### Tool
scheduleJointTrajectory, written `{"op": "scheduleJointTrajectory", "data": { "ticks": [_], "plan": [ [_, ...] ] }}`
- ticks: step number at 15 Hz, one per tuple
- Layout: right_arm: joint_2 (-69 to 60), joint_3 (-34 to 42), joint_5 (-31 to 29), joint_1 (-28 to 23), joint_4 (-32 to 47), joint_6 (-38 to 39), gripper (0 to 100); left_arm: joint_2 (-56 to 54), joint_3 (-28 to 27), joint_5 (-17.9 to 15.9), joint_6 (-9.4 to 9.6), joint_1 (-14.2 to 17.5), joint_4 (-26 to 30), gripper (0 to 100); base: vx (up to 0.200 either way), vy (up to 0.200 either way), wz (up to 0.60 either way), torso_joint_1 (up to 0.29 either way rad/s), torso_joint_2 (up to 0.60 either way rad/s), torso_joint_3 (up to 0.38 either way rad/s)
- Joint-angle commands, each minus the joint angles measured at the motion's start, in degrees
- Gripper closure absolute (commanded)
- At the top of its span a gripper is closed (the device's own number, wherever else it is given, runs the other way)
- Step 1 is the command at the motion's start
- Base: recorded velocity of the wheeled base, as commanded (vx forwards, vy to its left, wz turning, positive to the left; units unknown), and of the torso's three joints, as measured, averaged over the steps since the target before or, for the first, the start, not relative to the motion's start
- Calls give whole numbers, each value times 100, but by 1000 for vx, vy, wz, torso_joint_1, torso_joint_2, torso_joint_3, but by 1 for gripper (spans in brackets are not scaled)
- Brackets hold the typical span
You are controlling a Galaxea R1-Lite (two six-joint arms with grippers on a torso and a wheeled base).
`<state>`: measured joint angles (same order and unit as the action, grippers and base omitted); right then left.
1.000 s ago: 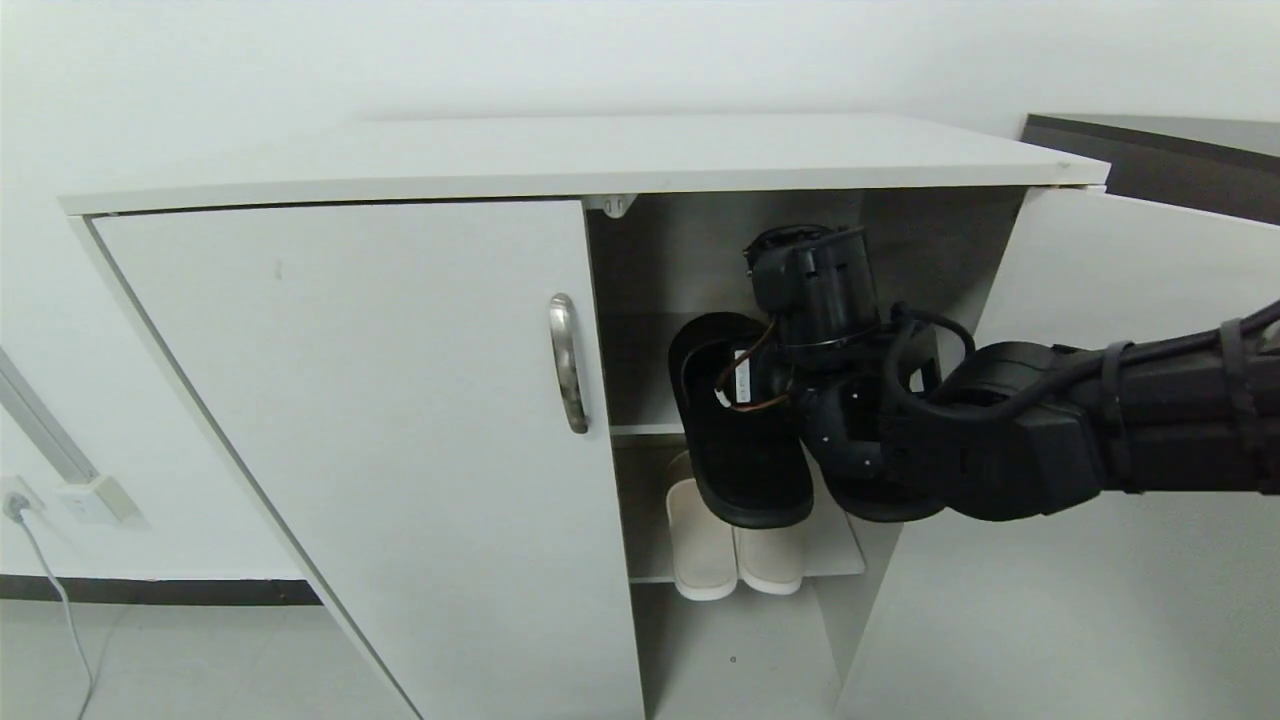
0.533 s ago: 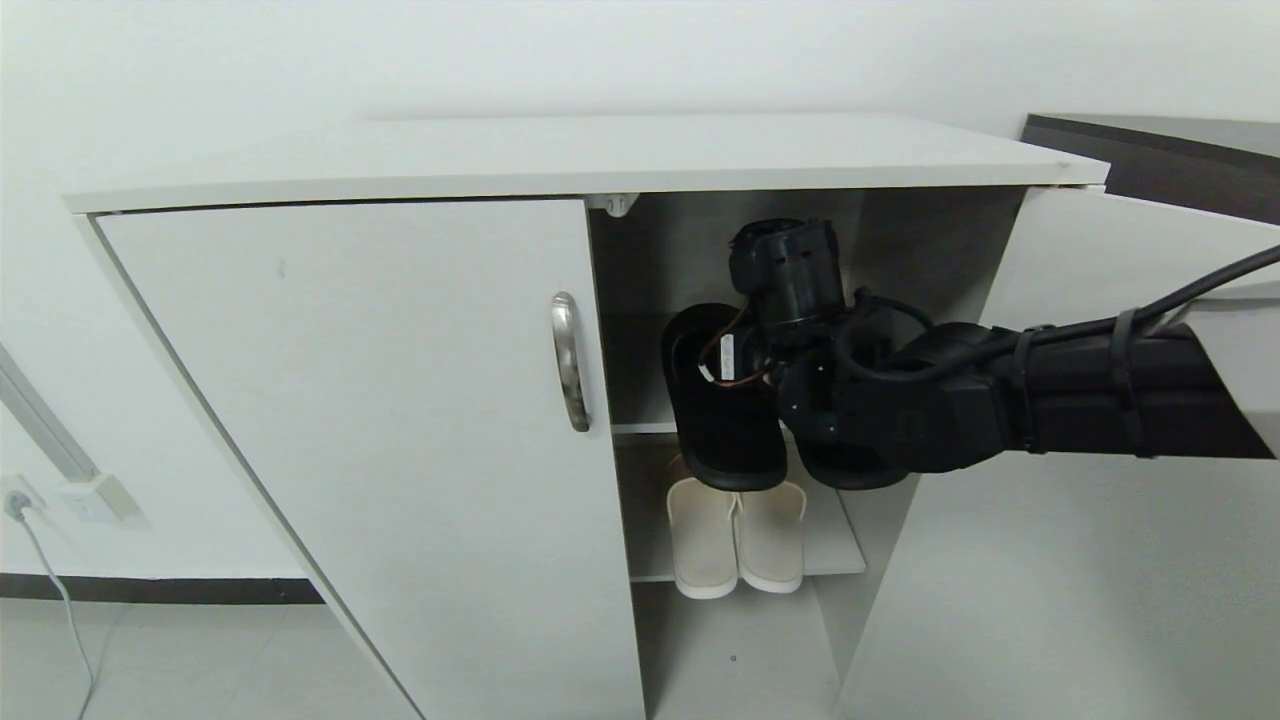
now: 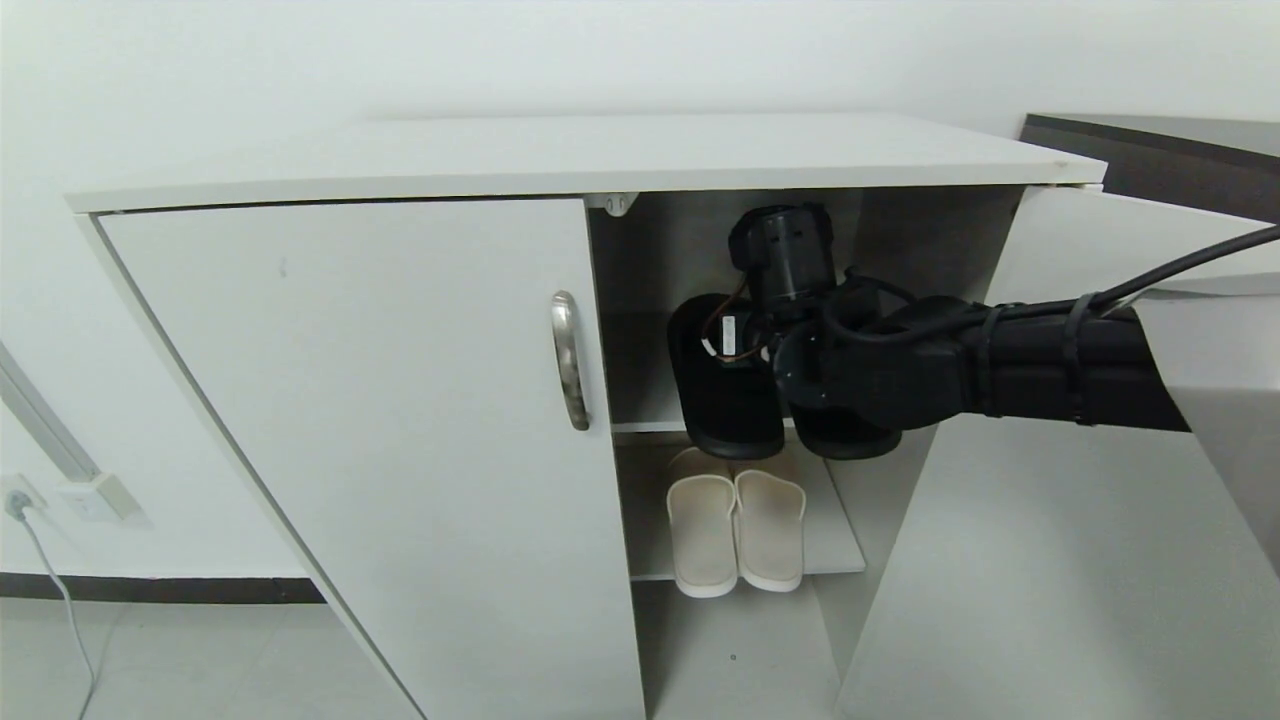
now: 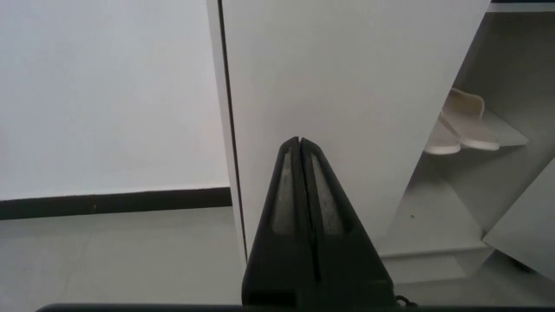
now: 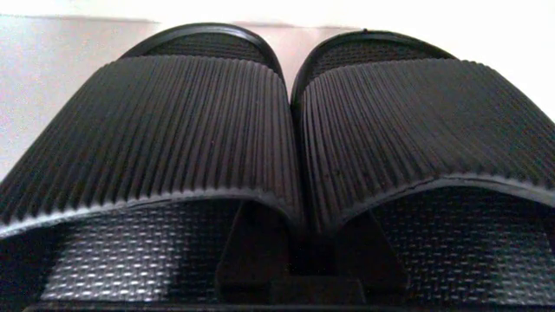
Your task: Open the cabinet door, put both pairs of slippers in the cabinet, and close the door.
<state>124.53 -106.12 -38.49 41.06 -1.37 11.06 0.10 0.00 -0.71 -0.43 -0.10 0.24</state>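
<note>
The white cabinet [image 3: 560,160] has its right door [image 3: 1060,500] swung open and its left door [image 3: 360,440] shut. My right gripper [image 3: 775,345] reaches into the opening at the upper shelf [image 3: 640,428], shut on the pair of black slippers [image 3: 730,390], whose heels overhang the shelf edge. Up close, the black slippers [image 5: 286,130] lie side by side with the fingers [image 5: 251,251] inside their straps. A pair of cream slippers [image 3: 735,530] lies on the middle shelf; the cream slippers [image 4: 464,126] also appear past the door edge. My left gripper [image 4: 299,173] is shut and empty, low before the left door.
A metal handle [image 3: 567,360] runs down the left door's edge. A wall socket [image 3: 90,500] with a cable sits at lower left. The bottom compartment [image 3: 730,640] lies under the cream slippers. Grey floor [image 4: 113,260] spreads left of the cabinet.
My right arm has carried the black slippers deeper into the cabinet, from in front of the cream pair to the upper shelf. The cream slippers are now uncovered.
</note>
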Motion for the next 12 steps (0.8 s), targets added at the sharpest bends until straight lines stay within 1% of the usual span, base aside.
{"op": "scheduleJointTrajectory", "data": {
  "ticks": [1,4,11,12],
  "plan": [
    [283,-410,-1,-54,93,54,100,-1,0,0,-1,1,2,100,0,0,0,0,0,0],
    [520,-847,-1,-116,365,72,100,-1,0,0,-1,1,2,100,0,0,0,0,0,0],
    [643,-847,-1,-133,444,72,100,-1,0,0,-1,1,2,100,0,0,0,0,0,0],
    [643,-847,-1,-133,444,72,0,-1,0,0,-1,1,2,100,0,0,0,0,0,0]
  ]
}}
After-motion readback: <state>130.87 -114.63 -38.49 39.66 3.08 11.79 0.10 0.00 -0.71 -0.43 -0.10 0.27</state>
